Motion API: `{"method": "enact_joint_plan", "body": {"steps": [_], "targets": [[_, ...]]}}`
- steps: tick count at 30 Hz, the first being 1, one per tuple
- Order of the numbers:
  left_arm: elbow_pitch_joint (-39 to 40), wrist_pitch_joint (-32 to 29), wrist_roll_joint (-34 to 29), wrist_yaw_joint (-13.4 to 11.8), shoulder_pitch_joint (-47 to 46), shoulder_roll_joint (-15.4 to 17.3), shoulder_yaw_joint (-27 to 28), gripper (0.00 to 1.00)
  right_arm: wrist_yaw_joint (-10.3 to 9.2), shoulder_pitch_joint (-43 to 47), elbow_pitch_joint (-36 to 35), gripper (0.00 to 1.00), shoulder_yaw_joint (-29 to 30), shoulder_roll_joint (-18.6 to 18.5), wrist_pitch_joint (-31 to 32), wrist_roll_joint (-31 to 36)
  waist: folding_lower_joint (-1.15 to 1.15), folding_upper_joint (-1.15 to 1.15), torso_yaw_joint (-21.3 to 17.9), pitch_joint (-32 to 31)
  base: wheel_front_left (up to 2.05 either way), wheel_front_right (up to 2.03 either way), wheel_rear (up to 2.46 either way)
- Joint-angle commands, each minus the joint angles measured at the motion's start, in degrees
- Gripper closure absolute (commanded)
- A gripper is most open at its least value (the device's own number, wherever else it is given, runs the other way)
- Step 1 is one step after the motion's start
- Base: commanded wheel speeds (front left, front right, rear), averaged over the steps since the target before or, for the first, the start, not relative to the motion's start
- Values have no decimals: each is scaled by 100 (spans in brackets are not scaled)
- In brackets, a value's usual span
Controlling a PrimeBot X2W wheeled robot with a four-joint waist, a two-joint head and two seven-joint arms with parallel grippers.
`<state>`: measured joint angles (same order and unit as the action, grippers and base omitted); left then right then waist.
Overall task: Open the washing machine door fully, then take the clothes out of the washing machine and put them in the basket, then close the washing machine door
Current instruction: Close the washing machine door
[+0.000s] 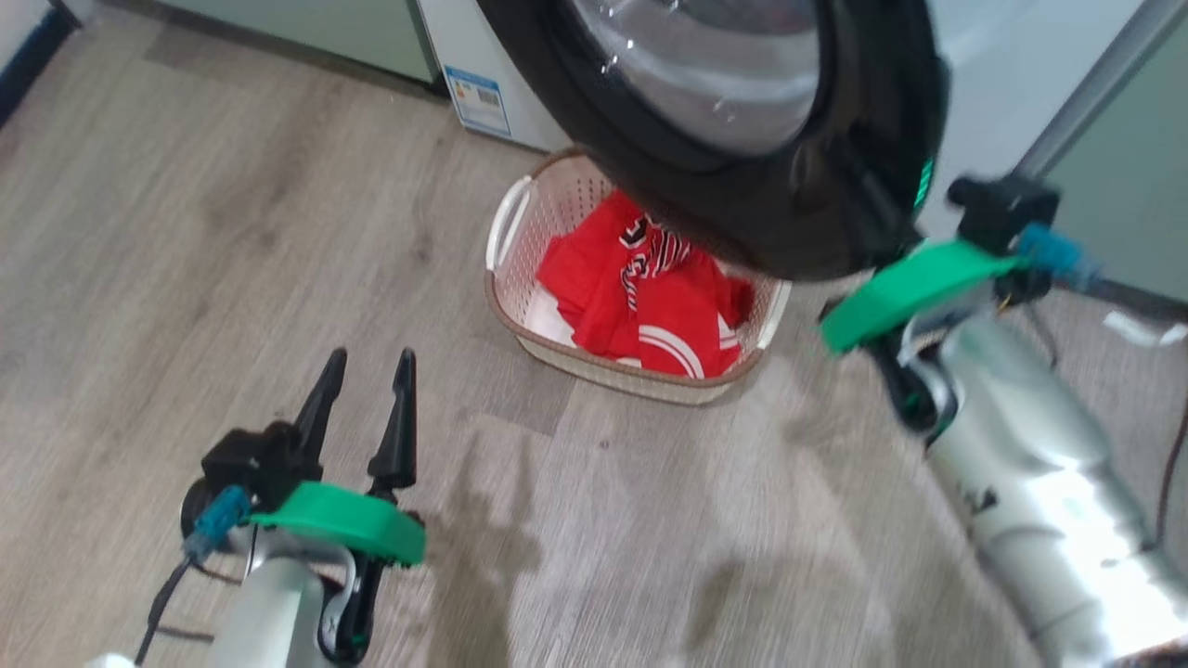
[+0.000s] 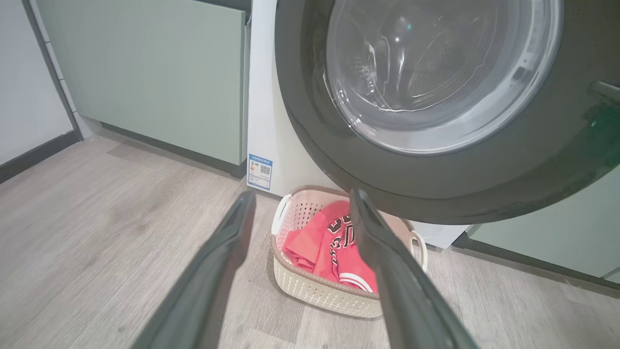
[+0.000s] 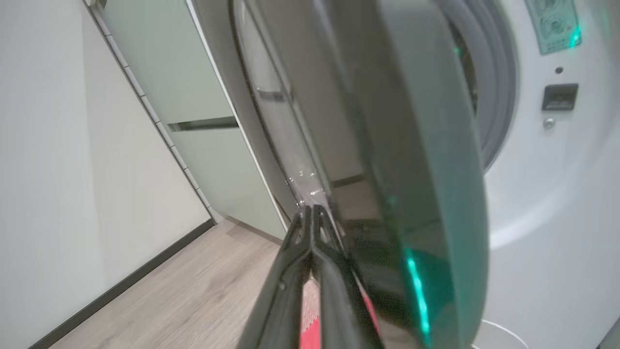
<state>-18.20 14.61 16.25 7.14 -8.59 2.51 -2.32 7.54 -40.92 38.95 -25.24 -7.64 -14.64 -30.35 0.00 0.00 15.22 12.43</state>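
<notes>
**While the clothes lie in the basket, the door waits to be closed**

Because its two dark fingers are pressed flat together, the right hand (image 3: 312, 213) is closed, and it grips nothing. Its tips stand just beside the lower edge of the washing machine door (image 3: 426, 169), on the side of the glass bowl. Whether they touch the door, I cannot tell. The left hand (image 1: 371, 354) hangs low over the wooden floor (image 1: 186, 232) with its fingers spread wide and empty, well apart from the door.

The door stands open, away from the white front of the washing machine (image 3: 557, 194), and its black rim hangs above the far end of the basket (image 1: 566, 195). The basket sits on the floor just before the machine. The clothes (image 1: 668, 315), red with white stripes, lie inside it in a heap.

In my judgement the unloading is done, though the drum is hardly visible, so I cannot confirm it is empty. The step in hand is the last one, closing the door. The next move calls for the right hand to press on the rim and swing the door toward the machine front until it latches. The rim should pass over the basket without catching it.
</notes>
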Motion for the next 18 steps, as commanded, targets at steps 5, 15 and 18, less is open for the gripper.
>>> {"method": "enact_joint_plan", "body": {"steps": [5,15,18], "targets": [[243,39,45,35,-391,37,110,0,-5,-656,101,100,225,-164,-36,-24,0,0,-68,356,0,0,0],[264,39,49,35,-639,37,21,0,-5,-1420,684,100,684,-360,-36,57,0,0,-96,690,0,0,0],[258,39,37,35,-695,37,-1,0,-5,-1634,846,100,813,-419,-36,91,0,0,-104,785,0,0,0]]}}
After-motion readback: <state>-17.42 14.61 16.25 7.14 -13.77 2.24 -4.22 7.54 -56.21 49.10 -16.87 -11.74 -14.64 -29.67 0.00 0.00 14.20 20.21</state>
